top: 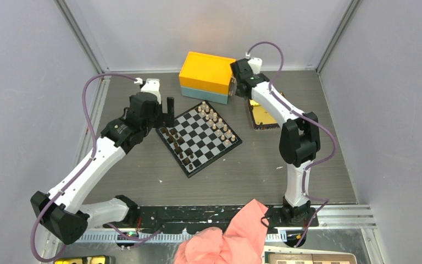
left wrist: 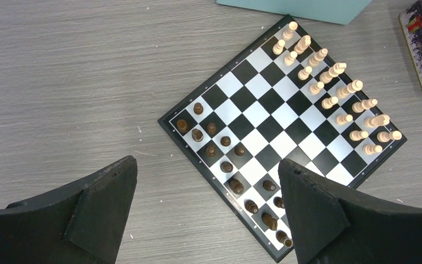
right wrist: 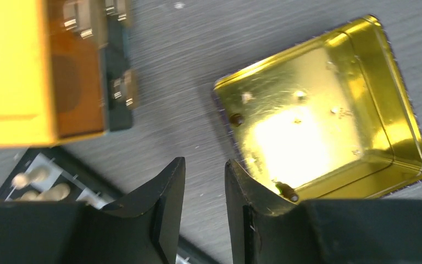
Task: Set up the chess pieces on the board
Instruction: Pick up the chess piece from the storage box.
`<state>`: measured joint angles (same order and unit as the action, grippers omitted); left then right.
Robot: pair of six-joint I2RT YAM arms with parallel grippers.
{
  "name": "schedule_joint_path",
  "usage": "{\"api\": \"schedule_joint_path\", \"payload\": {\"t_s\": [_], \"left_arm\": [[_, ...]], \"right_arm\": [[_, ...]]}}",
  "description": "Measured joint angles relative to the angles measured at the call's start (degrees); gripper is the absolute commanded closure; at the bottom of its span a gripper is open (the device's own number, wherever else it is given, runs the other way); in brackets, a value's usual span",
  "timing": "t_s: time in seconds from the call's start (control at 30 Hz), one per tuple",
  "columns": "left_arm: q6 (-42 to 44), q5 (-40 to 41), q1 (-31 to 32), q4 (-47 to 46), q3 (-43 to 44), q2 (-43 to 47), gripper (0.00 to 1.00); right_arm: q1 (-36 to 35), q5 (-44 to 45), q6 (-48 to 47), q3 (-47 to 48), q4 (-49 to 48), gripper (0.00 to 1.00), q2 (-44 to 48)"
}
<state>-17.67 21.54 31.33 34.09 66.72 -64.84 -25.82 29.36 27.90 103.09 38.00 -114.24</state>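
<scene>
— What takes up the most room?
— The grey table point(top: 143, 170), then a yellow-and-teal box point(top: 206, 71) at its far middle. The right wrist camera catches only one side of the box and some blurred fittings.

— And the board?
— The board point(top: 200, 137) lies flat mid-table, turned cornerwise, just to the near side of the box. In the left wrist view part of its near-right edge is cut off behind a finger.

— Anything else cut off?
— A pink cloth point(top: 231, 236) at the near edge runs out of the overhead picture. The gold tin point(top: 264, 116), right of the board, is partly hidden from above by the right arm point(top: 296, 137).

— What's in the tin?
— From the right wrist it lies open, with two small dark bits point(right wrist: 235, 119) on its floor close to the walls. They are too blurred to name.

— The chessmen?
— Light pieces point(left wrist: 329, 102) stand in two rows along the board's far-right side. Dark pieces point(left wrist: 226, 141) sit along the near-left side in uneven rows.

— The tools?
— The left gripper point(left wrist: 206, 170) hangs over the board's left side, jaws spread wide, nothing in them. The right gripper point(right wrist: 204, 164) is above the table between box and tin. Its fingers are a little apart with bare table showing in the gap, and it grasps nothing.
</scene>
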Motion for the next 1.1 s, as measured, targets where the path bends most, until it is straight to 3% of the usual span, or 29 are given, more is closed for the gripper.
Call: {"api": "schedule_joint_path", "payload": {"t_s": [0.4, 0.67, 1.1], "left_arm": [[0.1, -0.5, -0.2, 0.0, 3.5, -4.7, 0.0], [-0.1, -0.5, -0.2, 0.5, 4.3, -6.3, 0.0], [-0.3, -0.1, -0.2, 1.3, 4.4, -6.3, 0.0]], "right_arm": [[11.1, -3.9, 11.3, -4.8, -3.0, 0.62, 0.0], [13.6, -9.9, 18.4, -5.7, -4.9, 0.62, -2.6], [13.8, -14.3, 22.3, -10.2, -7.0, 0.63, -4.3]]}}
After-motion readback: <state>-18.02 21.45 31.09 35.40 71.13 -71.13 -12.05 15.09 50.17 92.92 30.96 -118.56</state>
